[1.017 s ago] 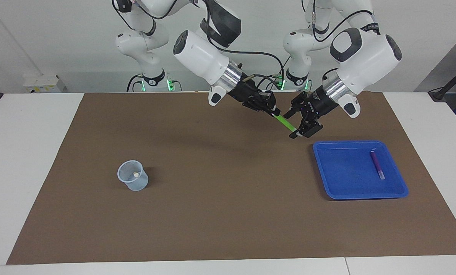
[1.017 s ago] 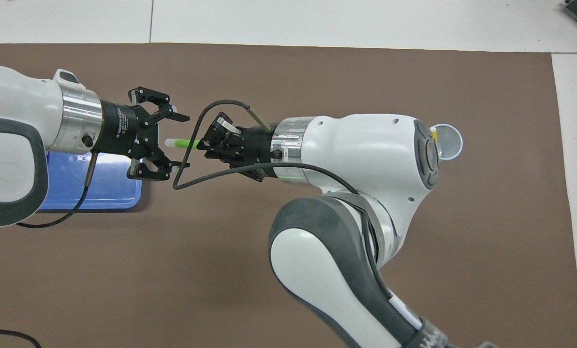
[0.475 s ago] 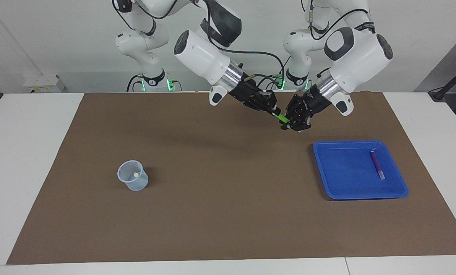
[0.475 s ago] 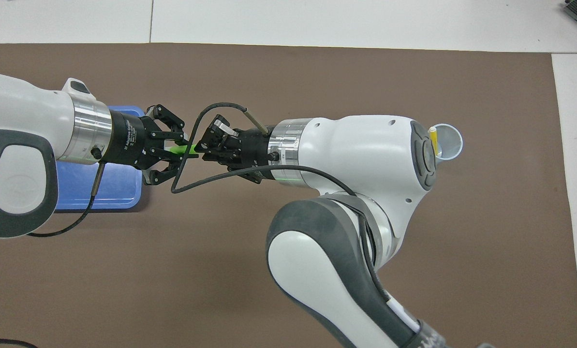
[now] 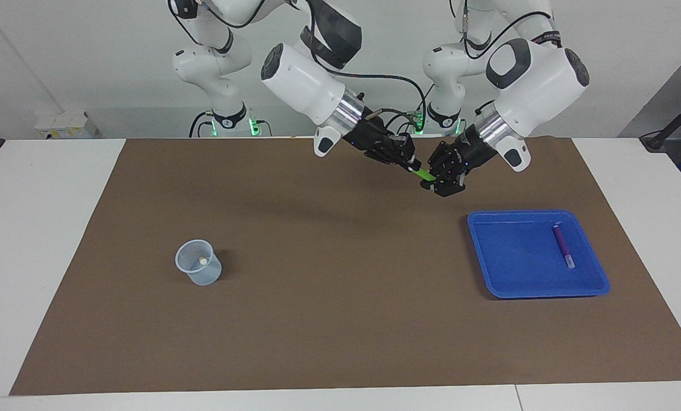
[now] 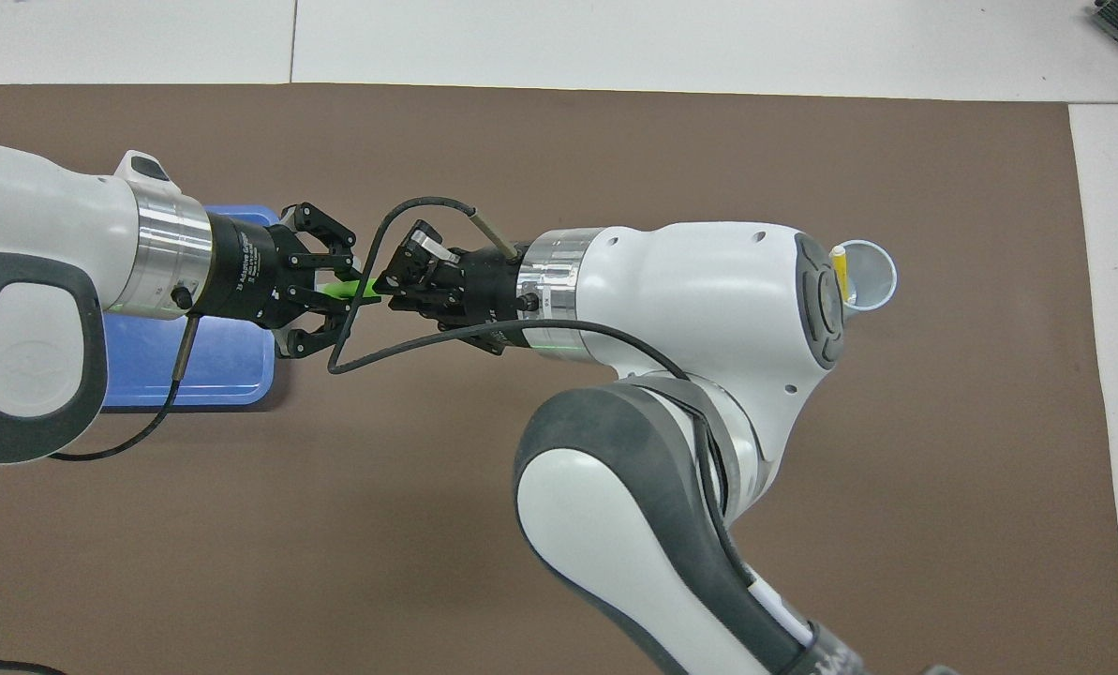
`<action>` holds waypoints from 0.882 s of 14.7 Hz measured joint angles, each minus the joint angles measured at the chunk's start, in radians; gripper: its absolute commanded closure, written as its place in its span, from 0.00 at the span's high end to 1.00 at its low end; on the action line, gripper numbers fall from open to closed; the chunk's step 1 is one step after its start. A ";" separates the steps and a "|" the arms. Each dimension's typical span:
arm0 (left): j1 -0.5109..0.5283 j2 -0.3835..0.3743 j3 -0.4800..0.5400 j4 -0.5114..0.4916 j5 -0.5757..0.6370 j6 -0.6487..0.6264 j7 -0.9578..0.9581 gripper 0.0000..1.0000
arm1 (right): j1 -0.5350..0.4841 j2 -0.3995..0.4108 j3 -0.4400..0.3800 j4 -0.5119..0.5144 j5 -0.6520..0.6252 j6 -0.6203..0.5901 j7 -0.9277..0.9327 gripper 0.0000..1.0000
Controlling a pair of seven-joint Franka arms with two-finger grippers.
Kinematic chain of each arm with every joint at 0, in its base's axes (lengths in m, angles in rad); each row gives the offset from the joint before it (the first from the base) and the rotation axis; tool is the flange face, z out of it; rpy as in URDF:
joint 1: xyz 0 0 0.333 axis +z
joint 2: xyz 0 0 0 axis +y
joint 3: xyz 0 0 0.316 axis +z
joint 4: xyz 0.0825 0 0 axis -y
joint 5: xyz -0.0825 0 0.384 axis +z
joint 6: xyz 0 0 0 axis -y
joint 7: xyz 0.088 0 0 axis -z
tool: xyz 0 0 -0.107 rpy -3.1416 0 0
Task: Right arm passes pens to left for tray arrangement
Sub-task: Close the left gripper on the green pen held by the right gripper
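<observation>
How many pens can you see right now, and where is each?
3. Green pen gripped mid-air by both right gripper and left gripper; purple pen in the tray; yellow pen in the cup.

A: Both claws meet in the air over the brown mat (image 5: pixel 329 274), the left claw (image 5: pixel 438 181) and right claw (image 5: pixel 410 164) clamped on one green pen (image 5: pixel 422 174), blocking that stretch.

B: Below them the mat lies bare. The blue tray (image 5: pixel 488 268) sits toward the left arm's end with a purple pen (image 5: pixel 562 245) inside; most of its floor is free.

A: And the cup (image 5: pixel 198 262) stands alone, well apart, open room around it.
</observation>
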 measured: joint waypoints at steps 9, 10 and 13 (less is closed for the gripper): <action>0.044 -0.002 -0.003 -0.001 0.058 -0.040 0.146 0.00 | 0.013 0.028 0.016 0.025 0.002 0.016 0.000 0.00; 0.045 -0.003 -0.004 -0.001 0.063 -0.040 0.154 0.00 | 0.013 0.030 0.017 0.026 0.002 0.016 0.000 0.00; 0.052 -0.006 -0.004 -0.006 0.063 -0.042 0.175 0.00 | 0.014 0.035 0.021 0.030 0.002 0.017 -0.001 0.00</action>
